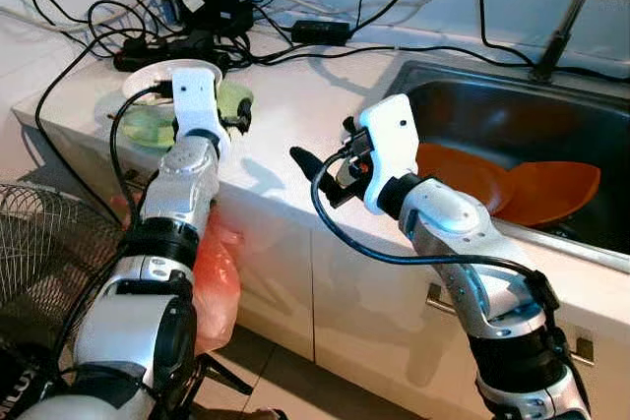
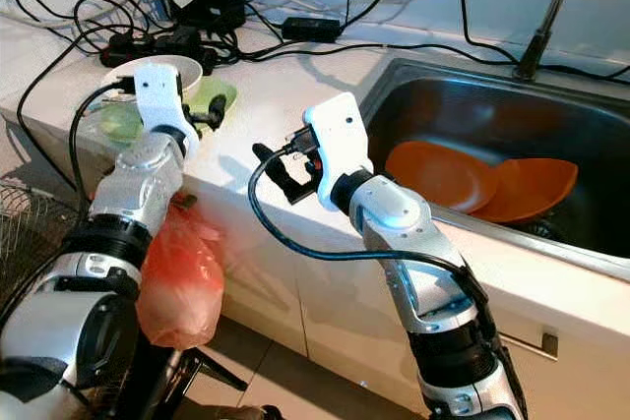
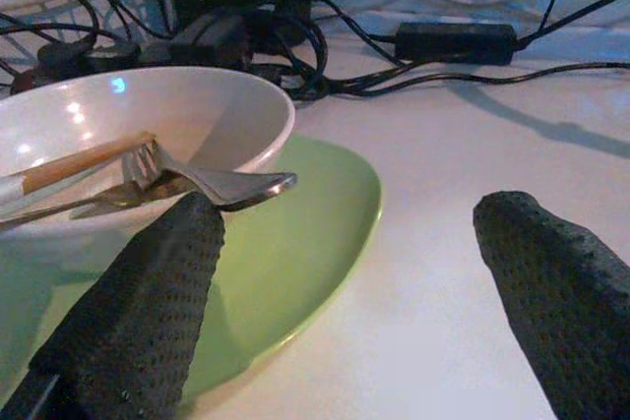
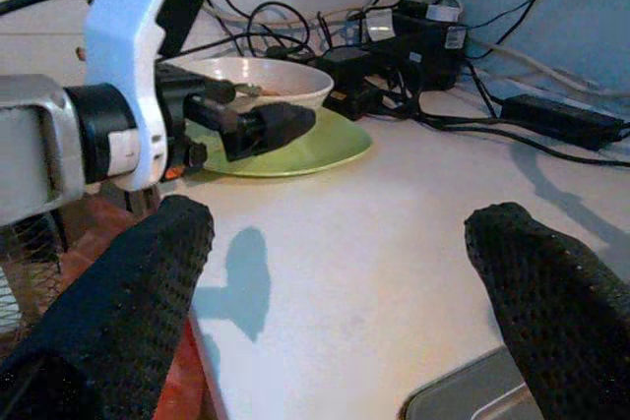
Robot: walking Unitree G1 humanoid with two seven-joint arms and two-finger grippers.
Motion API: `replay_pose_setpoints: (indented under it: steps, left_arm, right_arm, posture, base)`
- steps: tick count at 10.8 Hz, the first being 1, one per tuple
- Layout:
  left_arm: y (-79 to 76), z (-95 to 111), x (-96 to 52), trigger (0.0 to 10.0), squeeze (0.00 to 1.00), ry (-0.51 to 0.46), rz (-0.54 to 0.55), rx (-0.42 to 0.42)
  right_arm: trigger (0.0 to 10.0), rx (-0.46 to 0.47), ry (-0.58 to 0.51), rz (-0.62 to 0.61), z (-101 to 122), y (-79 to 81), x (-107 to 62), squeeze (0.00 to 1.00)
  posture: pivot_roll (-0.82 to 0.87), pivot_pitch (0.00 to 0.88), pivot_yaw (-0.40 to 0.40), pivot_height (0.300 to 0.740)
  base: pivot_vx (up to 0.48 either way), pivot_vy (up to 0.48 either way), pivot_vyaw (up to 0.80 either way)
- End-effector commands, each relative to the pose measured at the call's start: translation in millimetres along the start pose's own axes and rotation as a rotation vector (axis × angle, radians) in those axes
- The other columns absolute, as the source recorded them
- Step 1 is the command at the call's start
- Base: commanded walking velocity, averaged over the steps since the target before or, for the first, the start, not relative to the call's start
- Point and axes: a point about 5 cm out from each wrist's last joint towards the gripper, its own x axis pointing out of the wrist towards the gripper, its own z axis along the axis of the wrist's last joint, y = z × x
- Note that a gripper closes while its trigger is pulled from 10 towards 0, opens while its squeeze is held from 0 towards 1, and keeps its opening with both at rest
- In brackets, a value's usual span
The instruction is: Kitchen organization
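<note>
White kitchen counter [image 1: 295,105] runs before me, with a tangle of black cables and power adapters [image 1: 212,7] at the back and a steel sink [image 2: 551,125] set into it on my right. My left gripper [image 3: 345,282] hangs low over the counter beside the round light-green plate [image 3: 305,233], its two fingers spread apart and holding nothing; one finger lies over the plate's rim. On this plate stands a white ceramic bowl [image 3: 212,120], and in the bowl lie a metal fork [image 3: 212,184] and a wooden-handled utensil [image 3: 74,166], whose working end I cannot make out well. My right gripper [image 4: 345,292] hovers above the bare counter between plate and sink, fingers also wide open and empty.

I judge the bowl to be stiff, smooth and breakable, so it may slip; its rim is the best place to pinch. The loose cutlery will probably slide or rattle if I tilt it. The plate is thin and flat, hard to get under.

In the sink lie two orange plates [image 2: 443,174], one overlapping the other. An orange plastic bag [image 2: 177,287] hangs at the cabinet front.
</note>
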Motion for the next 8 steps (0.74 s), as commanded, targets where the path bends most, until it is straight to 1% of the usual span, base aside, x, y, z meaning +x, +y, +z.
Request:
replay_pose_setpoints:
  steps: [1, 4, 6, 8]
  left_arm:
    - [2.3, -0.3, 2.0, 10.0, 0.00, 0.027, 0.020, -0.032]
    - [7.9, -3.1, 5.6, 10.0, 0.00, 0.079, 0.055, -0.084]
    - [8.6, -0.8, 8.3, 10.0, 0.00, 0.099, 0.058, -0.093]
    - [10.8, 2.6, 10.8, 10.0, 0.00, 0.128, 0.042, -0.081]
  right_arm:
    - [10.0, 0.003, -0.002, 0.002, 2.5, 0.1, -1.3, 0.00]
    - [10.0, -0.002, 0.000, 0.003, 3.6, 0.3, -2.9, 0.00]
    - [10.0, -0.005, 0.003, -0.004, 3.5, -0.8, -4.3, 0.00]
    - [10.0, -0.005, 0.001, -0.014, 3.6, -1.1, -5.0, 0.00]
  posture:
    - [-0.04, 0.000, 0.072, 0.740]
    - [-0.05, 0.000, 0.073, 0.740]
    - [-0.05, 0.000, 0.078, 0.740]
    - [-0.06, 0.000, 0.083, 0.740]
  base:
    - [0.000, 0.000, 0.00]
    - [0.000, 0.000, 0.00]
    - [0.000, 0.000, 0.00]
    - [0.000, 0.000, 0.00]
